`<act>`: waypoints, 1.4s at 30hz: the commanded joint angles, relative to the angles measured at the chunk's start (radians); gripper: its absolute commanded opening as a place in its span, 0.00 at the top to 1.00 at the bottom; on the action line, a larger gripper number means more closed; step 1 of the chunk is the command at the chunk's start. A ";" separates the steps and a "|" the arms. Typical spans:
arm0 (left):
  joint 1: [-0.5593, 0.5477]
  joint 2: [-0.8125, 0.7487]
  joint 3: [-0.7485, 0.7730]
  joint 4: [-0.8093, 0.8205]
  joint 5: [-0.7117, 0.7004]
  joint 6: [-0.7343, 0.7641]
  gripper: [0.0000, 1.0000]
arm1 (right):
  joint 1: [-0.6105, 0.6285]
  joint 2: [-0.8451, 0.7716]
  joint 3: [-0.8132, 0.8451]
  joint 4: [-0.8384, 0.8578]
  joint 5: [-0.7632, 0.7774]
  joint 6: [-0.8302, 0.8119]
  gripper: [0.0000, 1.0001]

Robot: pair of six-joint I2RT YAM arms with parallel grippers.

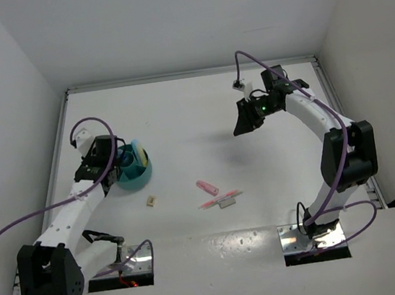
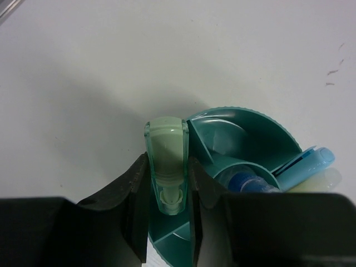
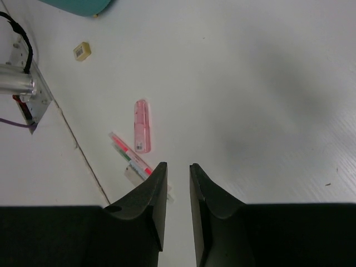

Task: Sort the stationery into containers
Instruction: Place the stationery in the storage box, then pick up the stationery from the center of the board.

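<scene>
— Two grippers to log. Status of the left gripper [image 2: 167,192]?

— Clenched on a short translucent green plastic piece [image 2: 167,158], which is pinched across its sides and lies along the fingers. The piece's far end is at the rim of the round teal plastic organiser [image 2: 250,125], and its near end is over the divided interior. A clear-blue marker [image 2: 248,182] stands in the inner compartment. A light-blue marker [image 2: 311,160] leans out past the organiser's wall.

— And the right gripper [image 3: 177,186]?

— It grasps nothing. The fingers are parallel with a narrow gap between them. It is raised above the white table [image 1: 178,113], well apart from the organiser.

— Loose stationery?

— A few items lie on the table between the arms. A short pink plastic piece [image 1: 207,187] has a thin red pen [image 1: 220,200] just beside it. A tiny beige eraser [image 1: 150,201] lies near the organiser.
</scene>
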 commanded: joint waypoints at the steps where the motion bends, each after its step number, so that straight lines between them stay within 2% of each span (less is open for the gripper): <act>1: 0.013 -0.020 -0.009 0.026 0.023 -0.024 0.79 | -0.005 0.005 0.039 0.011 -0.032 -0.018 0.77; 9: 0.013 -0.020 -0.018 0.016 0.023 -0.024 0.66 | -0.005 0.005 0.039 0.001 -0.041 -0.018 0.76; 12: 0.013 -0.029 -0.009 0.007 0.023 -0.024 0.58 | -0.005 0.005 0.039 0.001 -0.041 -0.018 0.76; 15: 0.013 -0.051 0.002 -0.002 0.023 -0.024 0.51 | -0.005 0.005 0.049 0.001 -0.041 -0.018 0.70; 16: 0.013 -0.051 0.011 -0.002 0.023 -0.024 0.49 | -0.005 0.005 0.049 0.001 -0.041 -0.018 0.67; 20: 0.013 -0.060 0.031 -0.023 0.023 -0.014 0.49 | -0.005 0.005 0.049 0.001 -0.041 -0.018 0.65; 21: 0.013 -0.072 0.042 -0.033 0.023 -0.014 0.55 | -0.014 0.005 0.049 0.001 -0.050 -0.018 0.65; 23: 0.013 -0.097 0.057 -0.063 0.023 -0.014 0.81 | -0.014 0.005 0.049 -0.008 -0.050 -0.018 0.67; 24: -0.004 -0.118 0.075 -0.072 0.034 -0.014 0.93 | -0.014 0.005 0.049 -0.008 -0.050 -0.018 0.71; 25: -0.039 -0.170 0.076 -0.082 0.044 -0.014 1.00 | -0.014 0.005 0.049 -0.008 -0.050 -0.018 0.77; 26: -0.060 -0.198 0.089 -0.082 0.075 -0.014 1.00 | -0.014 0.005 0.049 -0.008 -0.050 -0.018 0.98; 27: -0.079 -0.224 0.089 -0.082 0.112 -0.014 1.00 | -0.014 0.005 0.049 -0.008 -0.050 -0.018 1.00; 29: -0.120 -0.241 0.089 -0.041 0.329 -0.014 1.00 | -0.014 0.014 0.058 -0.008 -0.012 -0.018 1.00; 30: -0.136 -0.221 0.089 -0.022 0.486 -0.045 1.00 | -0.014 0.023 0.058 -0.018 0.007 -0.018 0.83; 31: -0.174 -0.188 0.089 -0.011 0.556 -0.060 0.99 | -0.014 0.023 0.071 -0.018 0.046 -0.018 0.67; 32: -0.204 -0.108 0.089 -0.011 0.605 -0.073 0.95 | -0.014 0.034 0.081 -0.028 0.069 -0.018 0.44; 33: -0.243 -0.076 0.089 -0.011 0.629 -0.112 0.89 | -0.014 0.034 0.081 -0.028 0.108 -0.018 0.36; 34: -0.328 -0.034 0.089 0.019 0.629 -0.154 0.74 | -0.014 0.034 0.081 -0.028 0.126 -0.018 0.26; 36: -0.407 -0.005 0.089 0.032 0.600 -0.204 0.58 | -0.014 0.034 0.081 -0.028 0.149 -0.018 0.26; 37: -0.473 0.010 0.089 0.045 0.566 -0.221 0.52 | -0.014 0.034 0.081 -0.028 0.159 -0.018 0.28; 38: -0.502 0.026 0.108 0.046 0.551 -0.240 0.49 | -0.014 0.043 0.081 -0.028 0.159 -0.018 0.34; 39: -0.527 0.043 0.118 0.058 0.540 -0.279 0.49 | -0.014 0.057 0.081 -0.037 0.159 -0.018 0.55; 41: -0.600 0.096 0.141 0.082 0.519 -0.319 0.49 | -0.014 0.078 0.095 -0.054 0.159 -0.018 0.76; 42: -0.619 0.119 0.151 0.095 0.519 -0.376 0.55 | -0.014 0.096 0.107 -0.063 0.159 -0.018 0.86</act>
